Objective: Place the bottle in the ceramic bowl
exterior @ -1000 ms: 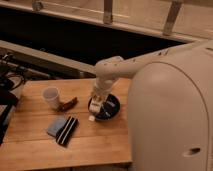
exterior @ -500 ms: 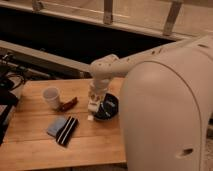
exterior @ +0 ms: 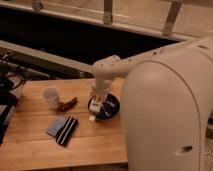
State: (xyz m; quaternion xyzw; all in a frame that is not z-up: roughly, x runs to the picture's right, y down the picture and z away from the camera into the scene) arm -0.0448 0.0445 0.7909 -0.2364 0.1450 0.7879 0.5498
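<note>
Hanging over the near-left rim of the black ceramic bowl (exterior: 111, 107), my gripper (exterior: 96, 106) pinches the slim whitish bottle (exterior: 93, 112), whose lower end dips outside the rim towards the wooden table (exterior: 35, 145). I judge the bottle light, thin-walled and slick, best held across its middle with gentle squeeze. Further left stand a white cup (exterior: 50, 97), a small reddish-brown object (exterior: 68, 104) and a striped packet (exterior: 66, 130)

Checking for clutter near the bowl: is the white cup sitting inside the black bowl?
No, the white cup stands on the table left of the ceramic bowl, where the hand hovers.
</note>
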